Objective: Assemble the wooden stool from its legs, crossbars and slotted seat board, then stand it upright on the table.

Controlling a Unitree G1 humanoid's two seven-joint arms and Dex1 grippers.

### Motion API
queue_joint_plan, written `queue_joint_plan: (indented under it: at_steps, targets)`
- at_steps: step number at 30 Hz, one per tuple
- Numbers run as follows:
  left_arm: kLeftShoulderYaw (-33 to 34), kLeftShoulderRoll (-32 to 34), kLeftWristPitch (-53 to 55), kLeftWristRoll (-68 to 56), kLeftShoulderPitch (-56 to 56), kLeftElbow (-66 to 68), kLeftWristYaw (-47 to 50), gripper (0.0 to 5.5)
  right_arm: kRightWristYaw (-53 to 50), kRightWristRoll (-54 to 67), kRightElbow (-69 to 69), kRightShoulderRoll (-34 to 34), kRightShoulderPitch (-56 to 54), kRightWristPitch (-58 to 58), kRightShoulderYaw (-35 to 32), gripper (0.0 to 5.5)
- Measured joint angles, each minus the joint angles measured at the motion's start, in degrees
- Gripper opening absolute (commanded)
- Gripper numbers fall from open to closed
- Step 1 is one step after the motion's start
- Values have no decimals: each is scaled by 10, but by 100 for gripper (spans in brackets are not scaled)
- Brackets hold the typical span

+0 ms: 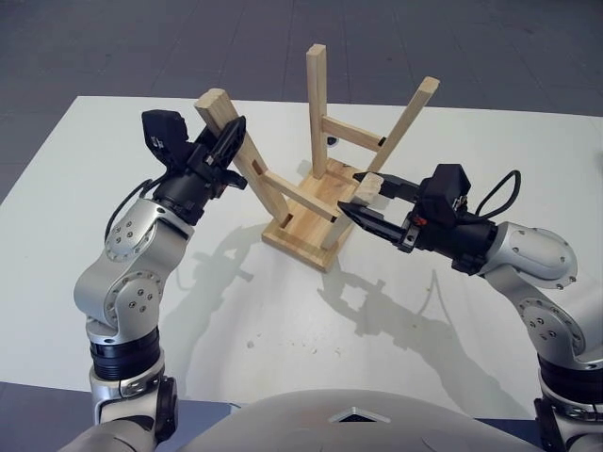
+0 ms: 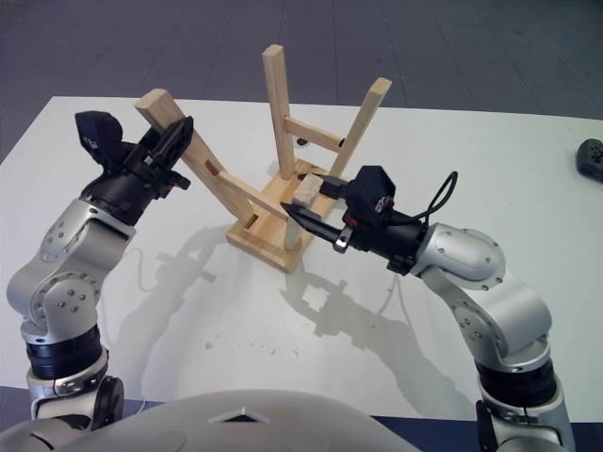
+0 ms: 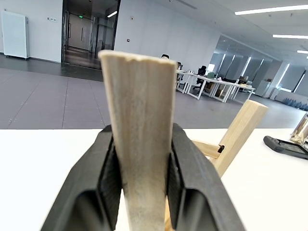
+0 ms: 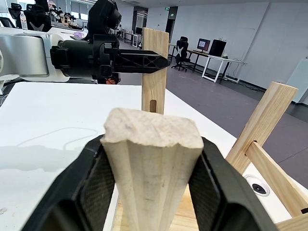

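The wooden stool lies upside down, its seat board (image 1: pixel 300 241) flat on the white table (image 1: pixel 113 160) and its legs pointing up. My left gripper (image 1: pixel 234 149) is shut on the slanting left leg (image 1: pixel 218 108) near its top end; in the left wrist view that leg (image 3: pixel 140 125) sits between the black fingers (image 3: pixel 103 178). My right gripper (image 1: pixel 363 192) is shut on the near right leg near its top end, also seen between the pads (image 4: pixel 96 187) in the right wrist view. Crossbars (image 1: pixel 353 132) join the upright legs (image 1: pixel 317 99).
A dark hand-held device (image 2: pixel 591 158) lies on the table at the far right edge. Open tabletop stretches in front of the stool and to both sides. Beyond the table's far edge is dark floor.
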Motion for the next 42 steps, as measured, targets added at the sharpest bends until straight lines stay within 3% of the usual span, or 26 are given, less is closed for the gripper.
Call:
queue_joint_plan:
  at_steps: [5, 9, 24, 42]
  targets:
    - [18, -16, 11, -27, 6, -5, 19, 103, -12, -1, -1, 3, 6, -4, 1, 207]
    - [-4, -32, -4, 4, 6, 20, 19, 103, -18, -1, -1, 4, 7, -5, 2, 207]
    - [-34, -29, -60, 69, -12, 72, -56, 103, -30, -1, -2, 9, 9, -8, 9, 207]
    - [-39, -28, -77, 90, -17, 87, -82, 103, -29, -1, 5, 10, 14, -21, 10, 207]
